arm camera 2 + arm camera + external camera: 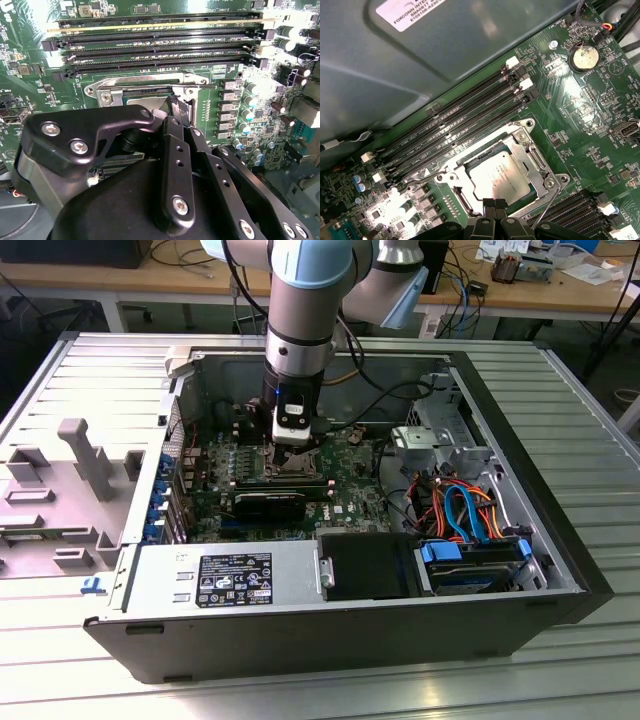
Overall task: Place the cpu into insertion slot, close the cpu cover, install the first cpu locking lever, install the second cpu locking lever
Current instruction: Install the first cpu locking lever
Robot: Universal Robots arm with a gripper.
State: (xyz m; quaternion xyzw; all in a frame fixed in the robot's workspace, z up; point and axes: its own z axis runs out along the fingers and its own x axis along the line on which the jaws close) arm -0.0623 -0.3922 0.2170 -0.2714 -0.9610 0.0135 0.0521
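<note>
ok so the cpu [499, 175] is already sitting flat in the insertion slot [463, 200] mid-board, right beside the memory slots [470, 117], and the cpu cover [522, 150] looks folded down around it. gripper [493, 207] is pinched closed on nothing I can see, tips at the socket's edge just beside a loose wire lever [549, 202] that runs along that side

Memory slots [470, 117] hem insertion slot [464, 201] on two sides.

You're looking at the cpu [499, 175] with its dull silver-grey metal top, the cpu cover [536, 159] in brighter bare metal, the glossy green circuit board [580, 115], and the matt black pincer [179, 107].
</note>
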